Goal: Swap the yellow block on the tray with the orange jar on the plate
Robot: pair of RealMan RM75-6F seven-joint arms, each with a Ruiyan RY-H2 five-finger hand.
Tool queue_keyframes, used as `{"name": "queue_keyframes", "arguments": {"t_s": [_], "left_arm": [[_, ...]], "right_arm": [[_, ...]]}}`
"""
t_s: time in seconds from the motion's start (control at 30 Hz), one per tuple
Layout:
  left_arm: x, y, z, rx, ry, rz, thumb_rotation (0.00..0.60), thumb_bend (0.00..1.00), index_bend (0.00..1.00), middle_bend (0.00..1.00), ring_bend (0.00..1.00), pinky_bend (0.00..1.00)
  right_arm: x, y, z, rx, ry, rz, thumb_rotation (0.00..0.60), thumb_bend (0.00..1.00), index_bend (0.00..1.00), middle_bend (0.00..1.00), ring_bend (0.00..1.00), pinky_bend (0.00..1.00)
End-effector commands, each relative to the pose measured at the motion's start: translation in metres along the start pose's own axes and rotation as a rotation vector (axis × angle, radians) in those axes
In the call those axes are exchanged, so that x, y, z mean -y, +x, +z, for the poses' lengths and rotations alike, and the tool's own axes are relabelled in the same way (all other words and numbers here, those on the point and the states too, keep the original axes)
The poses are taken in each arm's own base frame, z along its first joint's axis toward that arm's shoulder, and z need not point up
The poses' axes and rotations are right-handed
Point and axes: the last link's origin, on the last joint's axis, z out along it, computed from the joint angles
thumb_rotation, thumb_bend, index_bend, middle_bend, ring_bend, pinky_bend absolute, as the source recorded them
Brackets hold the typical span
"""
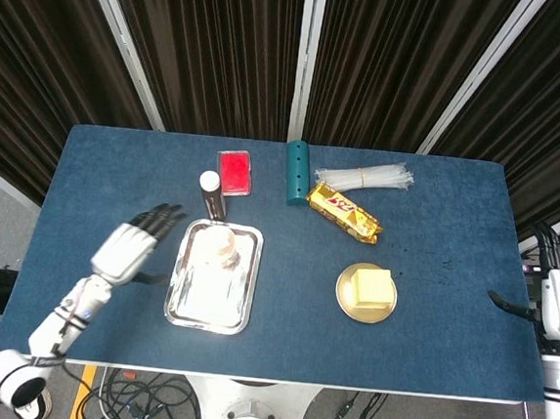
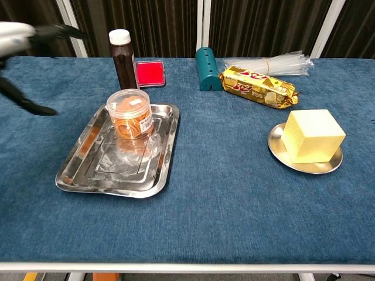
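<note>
Clear round orange jar stands upright on shiny steel tray; left robot hand spread, holding nothing.

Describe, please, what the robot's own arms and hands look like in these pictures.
The left hand has a pale silver-white back and black fingers; its arm is built of white rounded segments separated by dark joint rings. The right hand shows a similar white shell with dark fingers and dark cabling above it, at the table's right edge.

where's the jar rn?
Jar stands upright on the far end of the tray, left side of the chest view, just in front of the brown bottle.
</note>
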Motion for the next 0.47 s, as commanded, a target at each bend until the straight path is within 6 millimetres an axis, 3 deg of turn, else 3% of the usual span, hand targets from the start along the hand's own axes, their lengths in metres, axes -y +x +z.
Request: {"name": "queue_keyframes", "arguments": {"t_s": [0.03, 0.27, 0.47], "left_arm": [[0.033, 0.012, -0.065, -0.078, 0.221, 0.048, 0.6, 0.06, 0.0, 0.0, 0.0, 0.19], [0.048, 0.001, -0.128, -0.099, 0.403, 0.013, 0.6, 0.07, 0.0, 0.0, 0.0, 0.18], [0.051, -0.005, -0.148, -0.094, 0.456, -0.005, 0.6, 0.08, 0.0, 0.0, 0.0, 0.17]], "right_arm": [[-0.011, -0.001, -0.036, -0.008, -0.032, -0.149, 0.6, 0.0, 0.0, 0.0, 0.0, 0.0], [-0.021, -0.029, -0.099, 0.025, -0.114, -0.239, 0.6, 0.0, 0.0, 0.0, 0.0, 0.0], [-0.018, -0.043, -0.102, 0.05, -0.109, -0.222, 0.6, 0.0, 0.0, 0.0, 0.0, 0.0]]}}
